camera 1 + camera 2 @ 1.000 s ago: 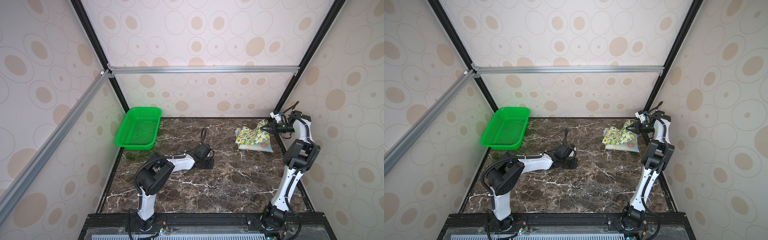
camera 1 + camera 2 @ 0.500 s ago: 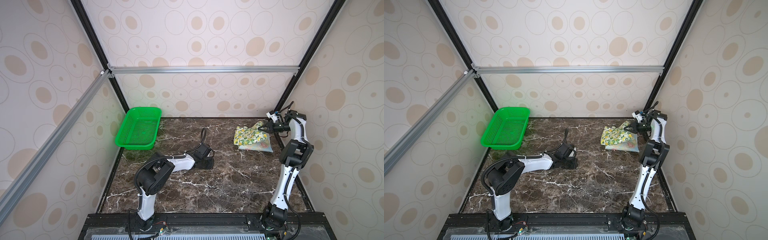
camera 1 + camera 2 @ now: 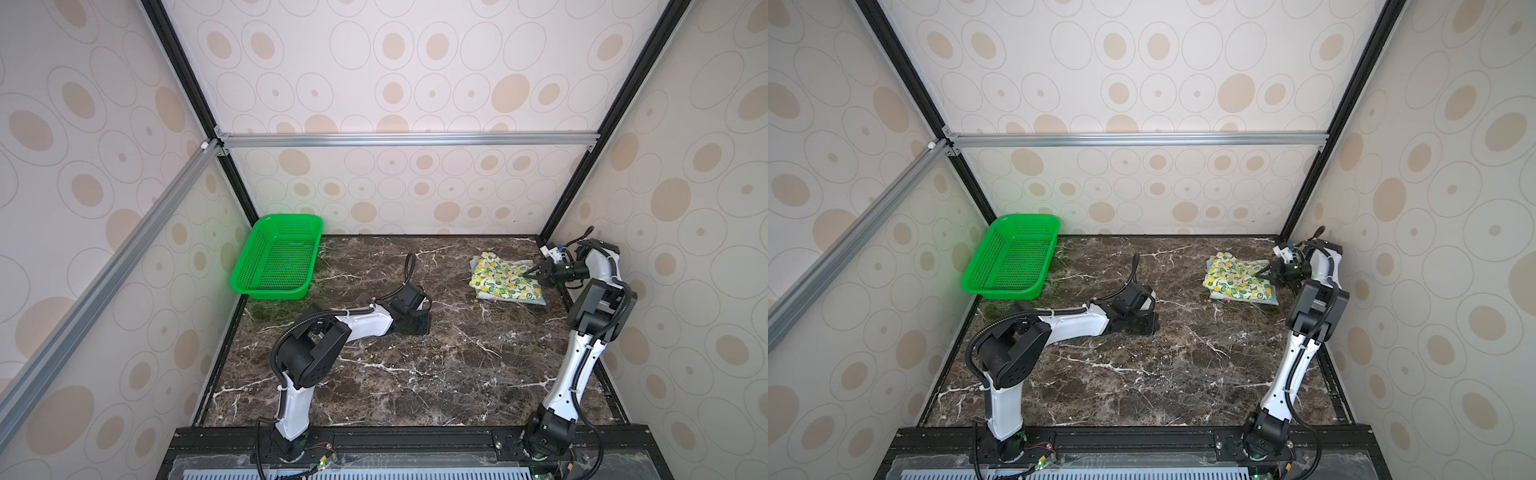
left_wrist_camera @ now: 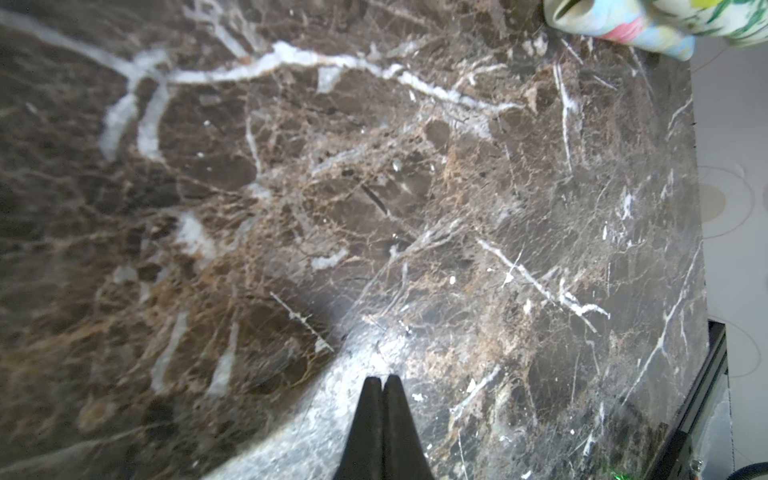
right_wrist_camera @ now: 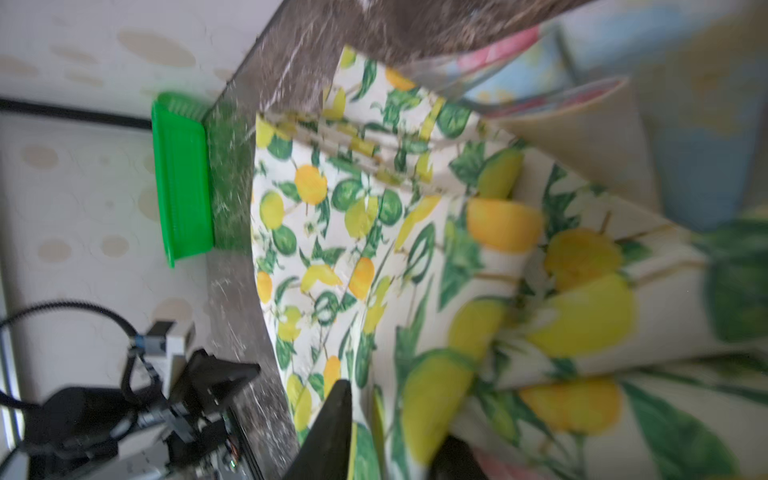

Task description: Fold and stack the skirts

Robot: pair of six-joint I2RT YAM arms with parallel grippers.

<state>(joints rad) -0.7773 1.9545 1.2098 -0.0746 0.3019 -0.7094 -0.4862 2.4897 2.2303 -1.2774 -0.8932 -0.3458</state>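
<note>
The desk (image 3: 415,374) is a dark brown marble slab with white veins, glossy enough to catch a pale glare in the left wrist view. Walls (image 3: 395,83) papered in cream with beige ovals close it in on three sides, held by black corner posts (image 3: 187,83) and a silver rail (image 3: 395,139) across the back. A green mesh basket (image 3: 276,259) sits in the far left corner of the desk.

Both skirts lie stacked near the far right corner. The lemon skirt (image 3: 505,280) is folded on top. The blue floral skirt (image 3: 1273,300) shows only as a thin edge beneath it.

The right claw (image 3: 532,273) is at the right edge of the stack, its fingers (image 5: 332,415) parted with a fold of the lemon cloth lying between them. The left claw (image 4: 382,379) lies low over bare marble near the middle of the desk, well apart from the skirts, closed tight on nothing.
</note>
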